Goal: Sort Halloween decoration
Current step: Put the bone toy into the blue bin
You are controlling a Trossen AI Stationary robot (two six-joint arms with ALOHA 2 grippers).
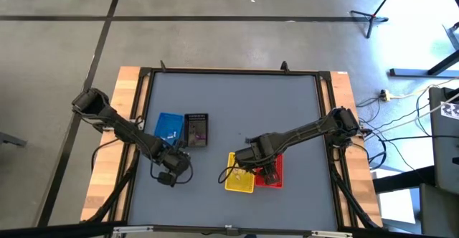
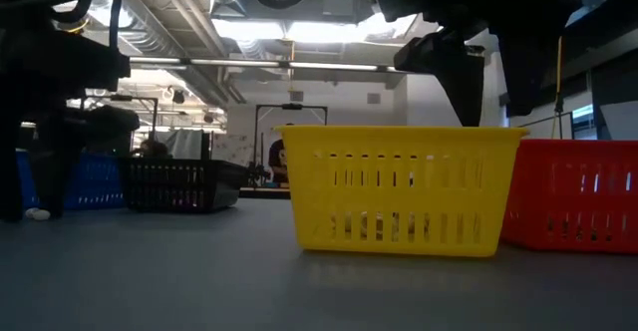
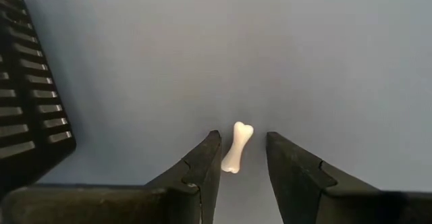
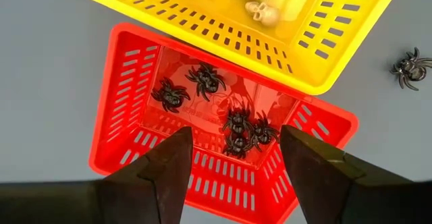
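My left gripper (image 3: 241,158), fingers spread, straddles the white bone (image 3: 237,147) on the left part of the table, probably centred; lower squarely, then pinch. Right gripper (image 4: 233,158) spread above red basket (image 4: 135,82).

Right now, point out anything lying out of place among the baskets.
One black spider lies loose on the table just outside the yellow basket, while the other spiders sit inside the red basket. A white bone also lies on the bare table, between the open fingers of the left gripper.

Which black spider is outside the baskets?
The lone spider on the bare table beside the yellow basket; the others lie inside the red basket.
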